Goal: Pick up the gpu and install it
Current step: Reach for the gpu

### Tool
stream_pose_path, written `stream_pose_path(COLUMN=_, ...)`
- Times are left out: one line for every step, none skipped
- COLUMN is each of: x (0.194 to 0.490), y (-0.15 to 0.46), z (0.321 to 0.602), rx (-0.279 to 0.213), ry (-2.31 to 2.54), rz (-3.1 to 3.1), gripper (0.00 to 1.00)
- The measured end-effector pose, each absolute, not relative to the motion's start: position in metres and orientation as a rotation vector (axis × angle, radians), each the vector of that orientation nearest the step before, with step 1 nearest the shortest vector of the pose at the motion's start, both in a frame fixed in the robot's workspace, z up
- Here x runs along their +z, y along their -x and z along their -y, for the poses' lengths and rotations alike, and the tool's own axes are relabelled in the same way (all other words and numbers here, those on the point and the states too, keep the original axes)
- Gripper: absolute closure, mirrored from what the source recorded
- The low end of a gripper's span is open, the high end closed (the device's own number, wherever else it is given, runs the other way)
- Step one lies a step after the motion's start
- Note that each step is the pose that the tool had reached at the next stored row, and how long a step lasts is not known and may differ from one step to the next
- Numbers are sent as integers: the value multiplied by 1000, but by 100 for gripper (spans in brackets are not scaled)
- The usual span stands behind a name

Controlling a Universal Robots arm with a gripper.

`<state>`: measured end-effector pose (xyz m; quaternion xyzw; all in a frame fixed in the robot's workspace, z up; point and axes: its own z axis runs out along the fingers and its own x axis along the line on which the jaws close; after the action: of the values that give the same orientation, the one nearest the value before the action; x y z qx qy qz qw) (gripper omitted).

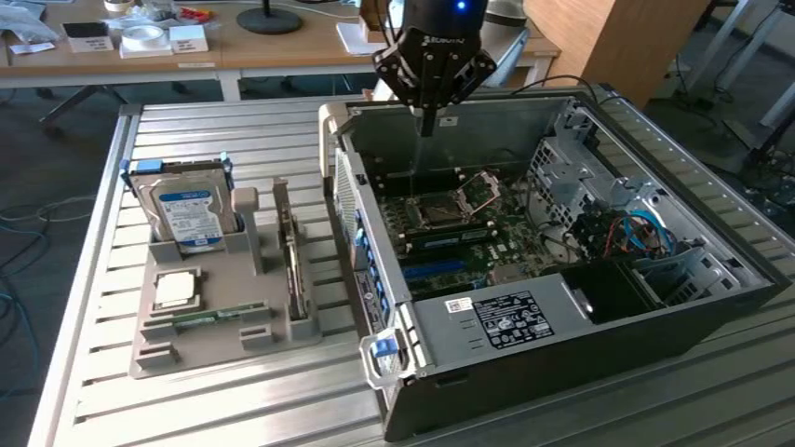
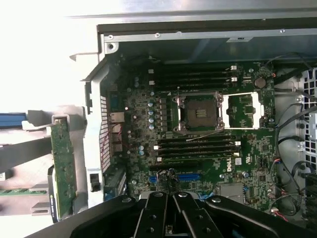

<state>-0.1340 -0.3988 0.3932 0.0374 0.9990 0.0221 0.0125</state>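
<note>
The gpu [image 1: 290, 251], a thin dark long circuit card with a metal end bracket, stands on edge in a slot of the grey plastic holder tray [image 1: 199, 358]. In the exterior view it is at nine o'clock of the open black computer case [image 1: 597, 354]. The black gripper [image 1: 429, 128], its fingers closed on nothing, hangs over the case's twelve o'clock end, well apart from the card.

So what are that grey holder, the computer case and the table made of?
The grey holder looks like matte plastic: dull, uniform grey. The computer case seems bare sheet metal inside, silvery and perforated. The table looks like ribbed aluminium, faintly shiny.
</note>
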Motion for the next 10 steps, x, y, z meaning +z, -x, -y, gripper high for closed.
stream_pose_path(x=393, y=136, z=399, rx=69, ry=-117, rz=-3114, gripper=89)
stream_pose_path(x=393, y=137, z=399, rx=69, ry=-117, rz=-3114, gripper=89)
stream_pose_path(x=393, y=139, z=399, rx=69, ry=-117, rz=-3114, gripper=89)
stream_pose_path(x=393, y=141, z=399, rx=69, ry=-117, rz=-3114, gripper=89)
stream_pose_path(x=393, y=142, z=399, rx=69, ry=-117, rz=-3114, gripper=89)
stream_pose_path(x=393, y=143, z=399, rx=69, ry=-117, rz=-3114, gripper=89)
stream_pose_path(x=393, y=144, z=399, rx=69, ry=-117, rz=-3114, gripper=89)
stream_pose_path(x=393, y=145, z=399, rx=69, ry=-117, rz=-3114, gripper=89)
stream_pose_path(x=393, y=146, z=399, rx=69, ry=-117, rz=-3114, gripper=89)
stream_pose_path(x=393, y=147, z=399, rx=69, ry=-117, rz=-3114, gripper=89)
